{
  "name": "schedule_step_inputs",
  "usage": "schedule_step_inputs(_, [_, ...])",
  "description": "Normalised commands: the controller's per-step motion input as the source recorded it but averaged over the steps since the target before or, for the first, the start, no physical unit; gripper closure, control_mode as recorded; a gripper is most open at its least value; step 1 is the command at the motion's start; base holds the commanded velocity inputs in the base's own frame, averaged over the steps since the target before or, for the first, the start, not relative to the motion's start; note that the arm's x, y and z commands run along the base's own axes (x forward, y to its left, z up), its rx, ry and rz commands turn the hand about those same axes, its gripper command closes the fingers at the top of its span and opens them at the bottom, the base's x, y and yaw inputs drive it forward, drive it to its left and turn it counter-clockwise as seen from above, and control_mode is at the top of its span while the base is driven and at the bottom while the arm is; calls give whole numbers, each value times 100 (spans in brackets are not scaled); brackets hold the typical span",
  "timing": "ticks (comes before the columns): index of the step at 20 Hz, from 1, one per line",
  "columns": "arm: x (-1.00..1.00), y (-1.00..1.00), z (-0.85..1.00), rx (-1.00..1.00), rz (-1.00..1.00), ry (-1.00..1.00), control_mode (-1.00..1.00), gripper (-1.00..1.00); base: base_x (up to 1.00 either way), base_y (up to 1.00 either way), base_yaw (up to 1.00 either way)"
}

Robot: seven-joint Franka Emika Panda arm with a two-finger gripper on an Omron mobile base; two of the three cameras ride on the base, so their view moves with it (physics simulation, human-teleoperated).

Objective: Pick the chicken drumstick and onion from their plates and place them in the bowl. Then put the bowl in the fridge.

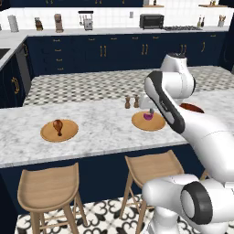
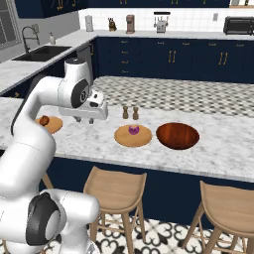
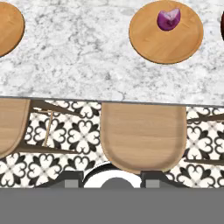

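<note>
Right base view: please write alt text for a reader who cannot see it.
A white robot arm reaches over a white marble counter, its tool empty above the surface. Left to right sit a tan wooden plate with a golden-brown chicken drumstick, a second tan plate holding a small purple onion, and an empty dark reddish-brown wooden bowl.

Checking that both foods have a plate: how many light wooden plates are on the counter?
2. One plate holds the chicken drumstick, on the counter's left; the other plate holds the onion, beside the bowl.
</note>
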Motion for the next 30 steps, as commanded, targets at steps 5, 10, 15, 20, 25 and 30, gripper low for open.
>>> schedule_step_inputs(5, [-39, -9, -10, 3, -7, 0, -100, -100, 0, 0, 0])
schedule_step_inputs(10, [8, -19, -25, 4, -38, 6, -100, -100, 0, 0, 0])
schedule_step_inputs(15, [61, -48, -10, 5, -28, 12, -100, -100, 0, 0, 0])
schedule_step_inputs(20, [88, -50, -44, 2, -14, 9, -100, -100, 0, 0, 0])
schedule_step_inputs(25, [88, -37, -49, 7, -2, 0, -100, -100, 0, 0, 0])
schedule_step_inputs(30, [83, -17, -26, 5, 0, 0, -100, -100, 0, 0, 0])
